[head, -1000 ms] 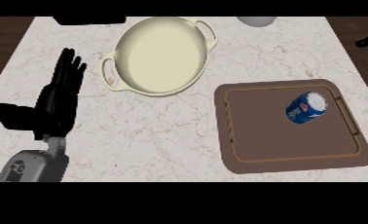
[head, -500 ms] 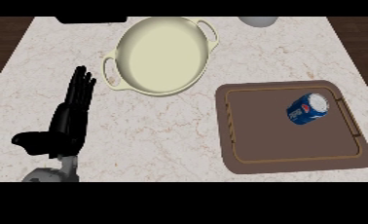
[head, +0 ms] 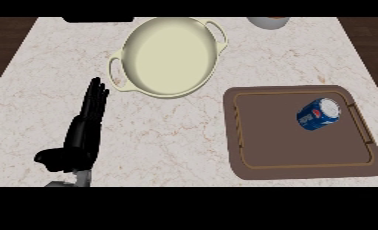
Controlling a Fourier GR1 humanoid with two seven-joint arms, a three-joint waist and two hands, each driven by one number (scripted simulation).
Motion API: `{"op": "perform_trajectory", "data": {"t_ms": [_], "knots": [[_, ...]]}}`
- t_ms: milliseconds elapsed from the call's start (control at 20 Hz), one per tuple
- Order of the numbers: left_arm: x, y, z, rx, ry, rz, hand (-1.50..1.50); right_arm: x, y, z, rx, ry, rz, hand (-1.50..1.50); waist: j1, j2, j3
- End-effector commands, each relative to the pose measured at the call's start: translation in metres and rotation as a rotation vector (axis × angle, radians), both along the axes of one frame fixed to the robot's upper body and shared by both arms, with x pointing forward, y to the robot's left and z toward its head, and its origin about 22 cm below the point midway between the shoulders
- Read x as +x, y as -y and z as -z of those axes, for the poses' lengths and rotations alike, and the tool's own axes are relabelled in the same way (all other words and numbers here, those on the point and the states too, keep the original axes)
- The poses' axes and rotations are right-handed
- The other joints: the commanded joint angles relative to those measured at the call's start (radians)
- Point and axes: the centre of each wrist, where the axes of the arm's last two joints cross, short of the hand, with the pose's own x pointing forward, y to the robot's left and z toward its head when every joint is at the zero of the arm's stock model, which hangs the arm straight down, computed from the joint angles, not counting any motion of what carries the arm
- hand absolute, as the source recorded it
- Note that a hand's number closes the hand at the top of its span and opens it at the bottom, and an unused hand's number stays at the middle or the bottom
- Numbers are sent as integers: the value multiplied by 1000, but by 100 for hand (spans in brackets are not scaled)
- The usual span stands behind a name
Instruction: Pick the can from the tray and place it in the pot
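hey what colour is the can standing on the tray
The can is blue with white and a touch of red, seen clearly in the head view.

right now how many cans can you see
1. The blue can stands upright in the right part of the brown tray, at the counter's right. The pot shows none inside.

A pale marble counter (head: 184, 124) with faint brown veins filled the view; beyond the counter's left and right edges lay dark brown wooden floor (head: 15, 34)
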Motion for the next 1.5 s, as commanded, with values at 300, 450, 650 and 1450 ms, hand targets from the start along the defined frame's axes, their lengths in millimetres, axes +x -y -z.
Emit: {"op": "perform_trajectory", "data": {"t_ms": [300, 450, 650, 1450], "knots": [[2, 1, -4, -9, 9, 23, 0, 23, -58, -19, -377, -348, 82, -150, 24, 2, -2], [4, -5, 15, 0, 1, 1, 0, 16, -72, -2, -366, -394, 72, -150, 8, 0, -1], [6, -11, 4, -3, 20, 1, 0, 35, -88, -9, -370, -425, 54, -150, 10, 0, 0], [16, -6, -10, 3, 0, 10, 0, 63, -92, 66, -476, -562, 92, -150, 9, 0, 0]]}}
